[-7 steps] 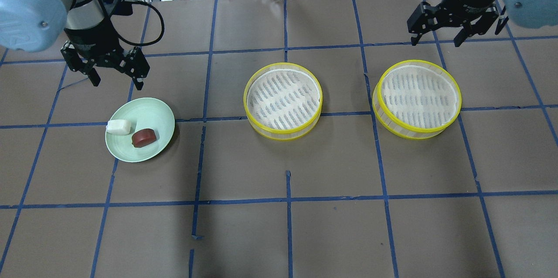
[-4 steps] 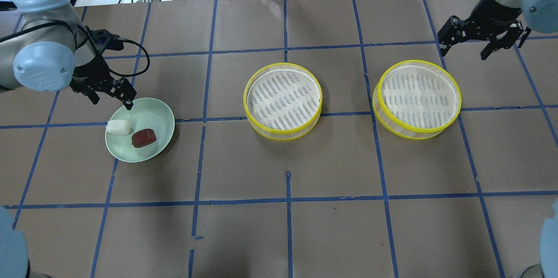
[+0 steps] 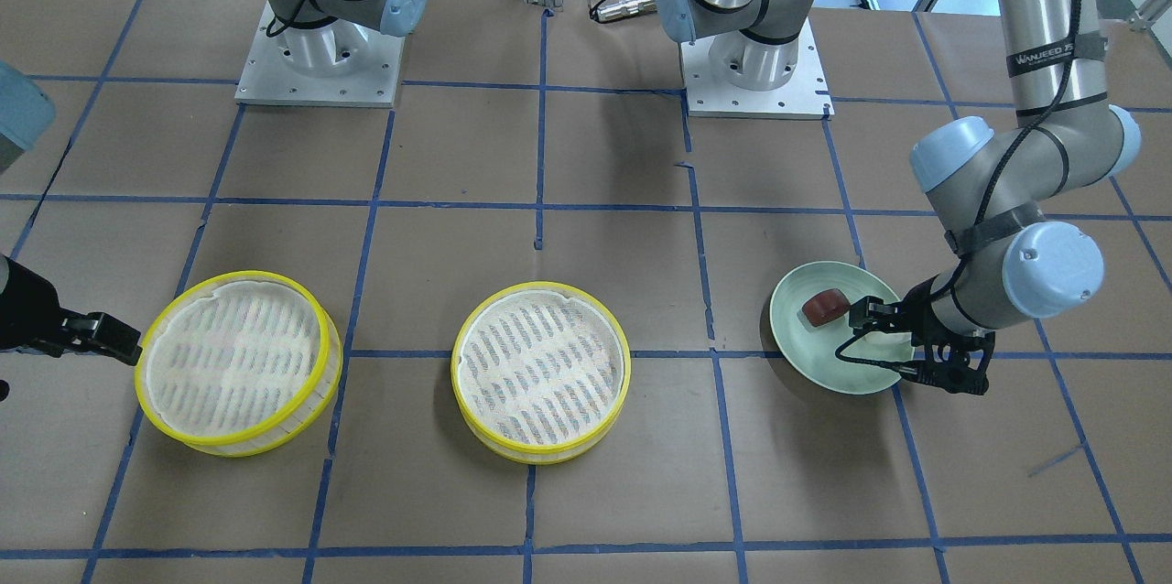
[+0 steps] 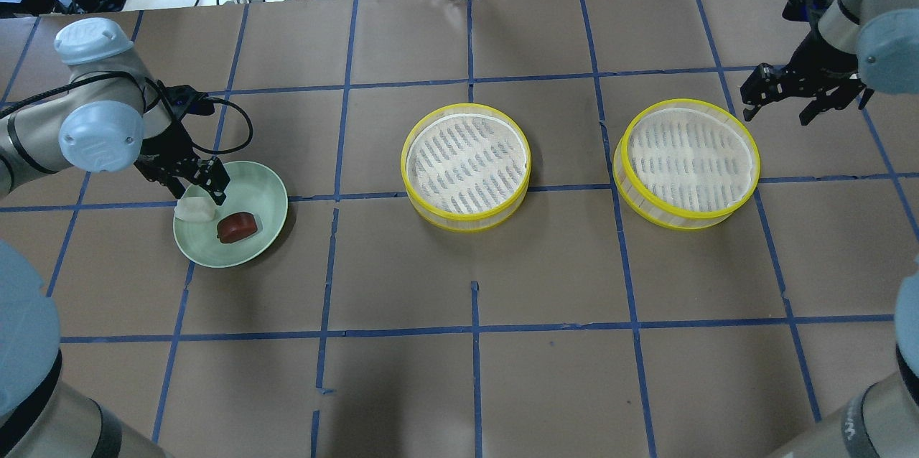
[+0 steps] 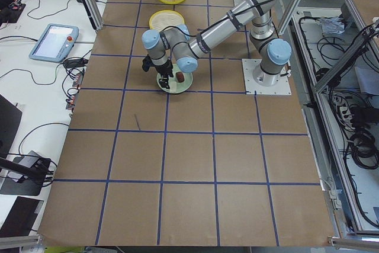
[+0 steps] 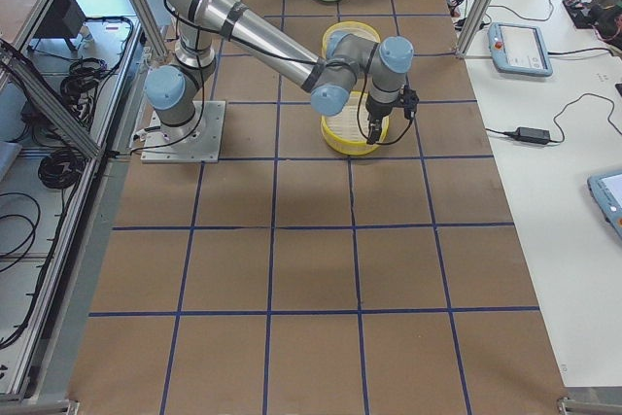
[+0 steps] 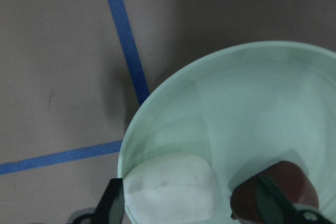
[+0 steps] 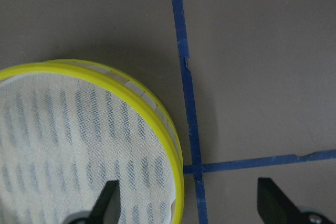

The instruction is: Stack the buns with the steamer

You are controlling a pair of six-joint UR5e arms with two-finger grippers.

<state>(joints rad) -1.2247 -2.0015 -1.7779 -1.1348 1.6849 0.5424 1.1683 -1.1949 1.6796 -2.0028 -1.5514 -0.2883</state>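
Well, left gripper (image 4: 199, 192) hangs low over the green plate (image 4: 269, 189), fingers wide, gripping nothing. White bun (image 4: 192, 212) lies at the plate's edge between them, with the red-brown bun (image 4: 237, 226) just beside it, partly under one finger. Near steamer (image 4: 467, 167) and far steamer (image 4: 688, 164) stand on the tabletop (image 4: 546, 386), well apart from the plate. Right gripper (image 4: 775, 117), fingers wide, hovers at the far steamer's rim.

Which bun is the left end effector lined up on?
The white bun, near the plate's rim. It lies between the open left end effector's fingertips, while the red-brown bun sits partly behind one fingertip.
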